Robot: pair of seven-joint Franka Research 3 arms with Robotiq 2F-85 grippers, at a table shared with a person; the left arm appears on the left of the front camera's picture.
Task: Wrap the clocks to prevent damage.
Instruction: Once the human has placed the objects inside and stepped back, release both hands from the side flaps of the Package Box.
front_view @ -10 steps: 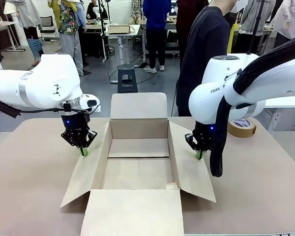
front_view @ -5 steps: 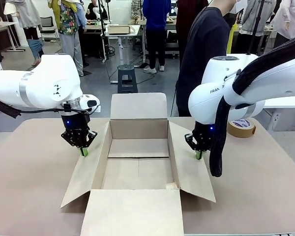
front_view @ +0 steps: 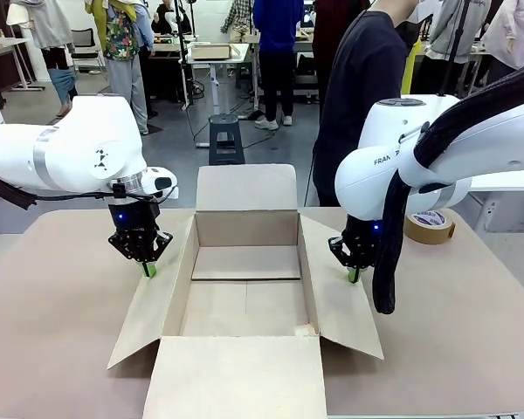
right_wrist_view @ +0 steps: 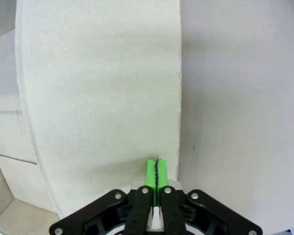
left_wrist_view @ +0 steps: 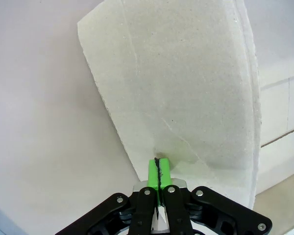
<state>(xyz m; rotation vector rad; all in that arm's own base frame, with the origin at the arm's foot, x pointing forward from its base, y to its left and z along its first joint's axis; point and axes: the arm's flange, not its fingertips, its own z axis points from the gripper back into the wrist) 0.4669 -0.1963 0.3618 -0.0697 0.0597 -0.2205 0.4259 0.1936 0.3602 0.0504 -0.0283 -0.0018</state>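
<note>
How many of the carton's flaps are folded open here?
4: far flap upright, left flap, right flap, near flap toward the camera. None looks hidden.

This looks like a robotics lab in a large, shared open hall. Two white robot arms, the left arm point(front_view: 79, 153) and the right arm point(front_view: 402, 166), are mounted at a brown table point(front_view: 52, 305) that holds an open cardboard box point(front_view: 244, 305) and a roll of tape point(front_view: 430, 225). A person point(front_view: 362, 96) in a dark top stands at the far side. Behind lie a bare grey floor point(front_view: 179, 153), a dark stool point(front_view: 226, 138) and a work table point(front_view: 211, 54), with more people point(front_view: 277, 52) standing among them.
</note>
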